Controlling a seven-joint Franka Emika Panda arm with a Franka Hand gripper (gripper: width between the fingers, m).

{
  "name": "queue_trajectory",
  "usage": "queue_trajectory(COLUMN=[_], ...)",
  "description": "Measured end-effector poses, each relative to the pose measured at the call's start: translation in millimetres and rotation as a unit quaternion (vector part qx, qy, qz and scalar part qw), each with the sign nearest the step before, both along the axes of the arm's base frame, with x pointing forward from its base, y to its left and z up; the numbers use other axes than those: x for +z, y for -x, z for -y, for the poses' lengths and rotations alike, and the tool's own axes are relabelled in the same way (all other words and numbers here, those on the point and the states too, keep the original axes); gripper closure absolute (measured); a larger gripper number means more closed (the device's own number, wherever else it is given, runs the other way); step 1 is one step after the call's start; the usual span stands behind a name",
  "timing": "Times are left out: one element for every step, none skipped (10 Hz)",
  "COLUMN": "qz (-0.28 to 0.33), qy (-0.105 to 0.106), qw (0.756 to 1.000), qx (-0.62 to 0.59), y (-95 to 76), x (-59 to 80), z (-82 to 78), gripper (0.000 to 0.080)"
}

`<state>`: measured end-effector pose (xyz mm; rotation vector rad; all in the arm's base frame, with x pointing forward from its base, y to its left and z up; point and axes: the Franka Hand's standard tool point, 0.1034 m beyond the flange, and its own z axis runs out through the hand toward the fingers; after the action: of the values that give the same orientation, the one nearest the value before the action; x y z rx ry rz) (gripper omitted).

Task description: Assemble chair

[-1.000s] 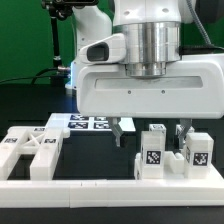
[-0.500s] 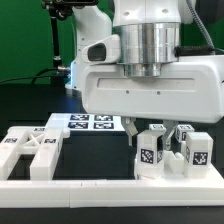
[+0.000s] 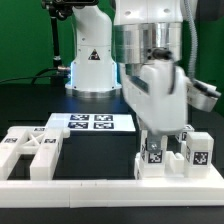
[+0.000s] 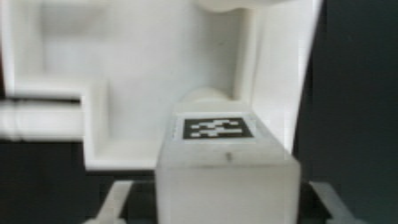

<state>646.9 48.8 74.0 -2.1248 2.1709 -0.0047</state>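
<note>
A white chair part with a black-and-white tag [image 3: 152, 157] stands upright by the front rail, on the exterior view's right. My gripper [image 3: 160, 136] hangs right over it, closed on it. In the wrist view the tagged block [image 4: 217, 150] sits between my fingers [image 4: 125, 200], and my gripper [image 4: 228, 208] straddles it. A second tagged upright part [image 3: 197, 150] stands just beyond it to the right. A notched white piece [image 3: 30, 150] lies at the left. Behind the block the wrist view shows a larger white part [image 4: 107, 90].
The marker board [image 3: 92, 122] lies flat at mid-table. The long white L-shaped border rail [image 3: 90, 186] runs along the front. The arm's white base [image 3: 90, 60] stands at the back. A cable hangs at the right.
The hand has turned about its vertical axis. Its broad face no longer faces the camera, and its fingers now straddle the tagged upright part.
</note>
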Motion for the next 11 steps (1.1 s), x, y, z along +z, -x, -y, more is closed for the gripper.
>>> queue_trajectory(qz=[-0.013,-0.014,-0.014,-0.013,-0.008,0.006,0.021,0.029,0.034,0.036,0.037], qy=[-0.021,-0.024,-0.024,-0.023,-0.018,-0.009,0.001,0.005,0.01,0.014,0.019], qw=[0.994,0.988,0.986,0.988,0.994,1.0,0.993,0.977,0.961,0.952,0.939], qx=[-0.11,-0.152,-0.162,-0.15,-0.104,0.001,0.119,0.213,0.274,0.302,0.341], y=[-0.7,0.0,-0.2,-0.1,-0.1,0.2,0.9,3.0,4.1,4.2,4.3], x=[0.3,-1.2,-0.8,-1.1,-1.4,-3.3,-5.4,-6.8,-6.1,-6.6,-6.9], z=[0.1,-0.8,-0.6,-0.5,-1.1,-4.9,-11.7,-18.2,-19.7,-18.4,-17.0], gripper=[0.0514,0.0514,0.0514,0.0512,0.0512,0.0346,0.0198,0.0165,0.0165,0.0152,0.0152])
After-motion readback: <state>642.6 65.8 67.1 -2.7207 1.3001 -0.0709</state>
